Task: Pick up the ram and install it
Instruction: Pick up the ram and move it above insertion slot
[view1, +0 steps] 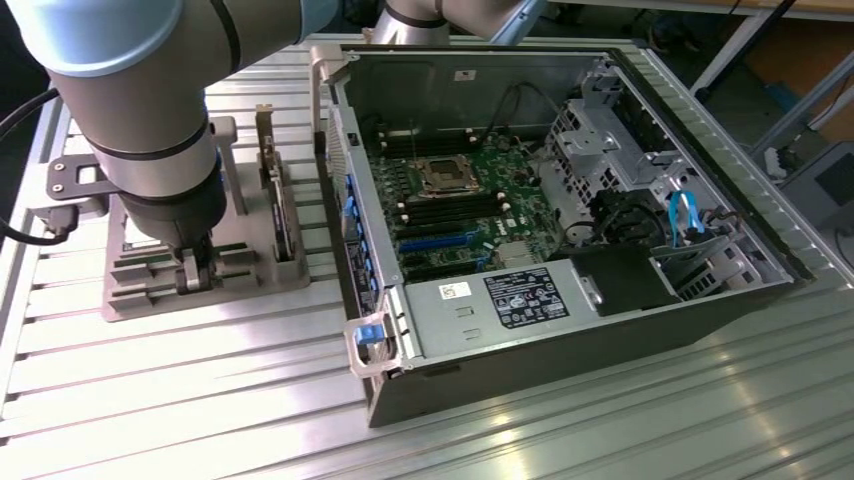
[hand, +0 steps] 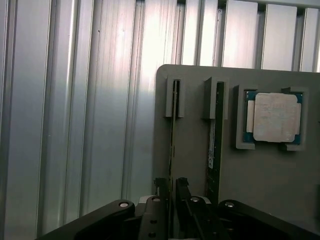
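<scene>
- Ribbed aluminium tabletop carries a grey plastic fixture directly beneath the black gripper.
- Its slots stand the long, thin green ram stick on edge, presumably so the upper rim is reachable.
- The gripper straddles that stick; whether it clamps yet, I cannot tell.

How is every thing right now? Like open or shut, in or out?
computer case, lying on its side, cover off, open.
ram, standing on edge in its slot in the grey holder, not lifted out.
second stick, standing on edge in the next slot.
processor chip, lying flat in its recess in the holder.
gripper, down over the ram.
</scene>
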